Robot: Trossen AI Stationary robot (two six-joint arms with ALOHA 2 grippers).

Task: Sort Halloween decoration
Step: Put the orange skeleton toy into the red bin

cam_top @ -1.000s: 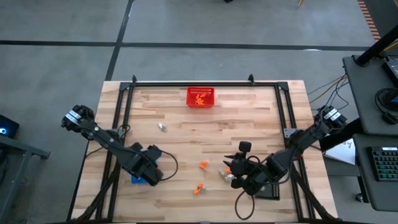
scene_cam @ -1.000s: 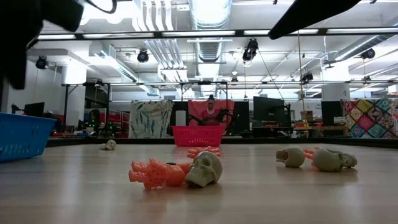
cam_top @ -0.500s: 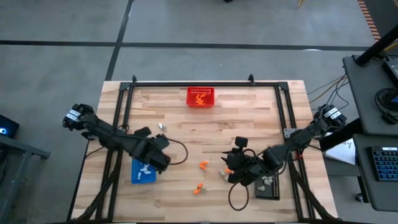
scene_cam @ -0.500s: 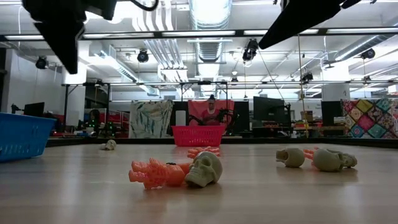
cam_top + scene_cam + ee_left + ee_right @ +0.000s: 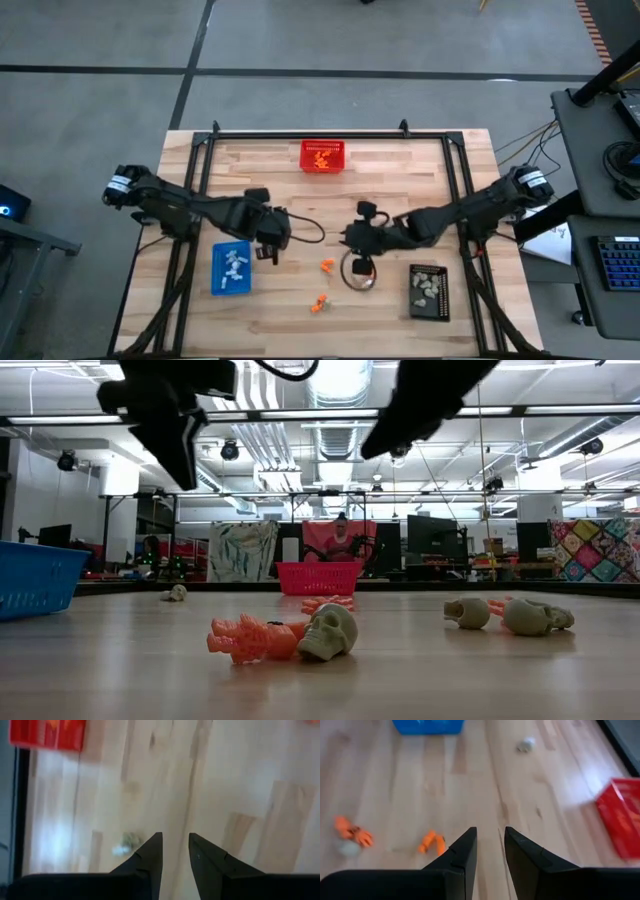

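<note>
My left gripper point(image 5: 175, 851) is empty, jaws slightly apart; the pale trinket point(image 5: 126, 843) just ahead looks light, hard, prone to skitter, so I'd pinch across its middle.

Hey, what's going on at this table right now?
Two dark robot arms are sorting tiny Halloween trinkets. White pieces lie in the blue rectangular tray, beige ones in the black rectangular tray, orange ones in the red mesh basket. The left hand and right hand hover over mid-table, both empty with a small gap between the fingers. Loose orange trinkets and a small pale piece remain on the wooden table.
</note>
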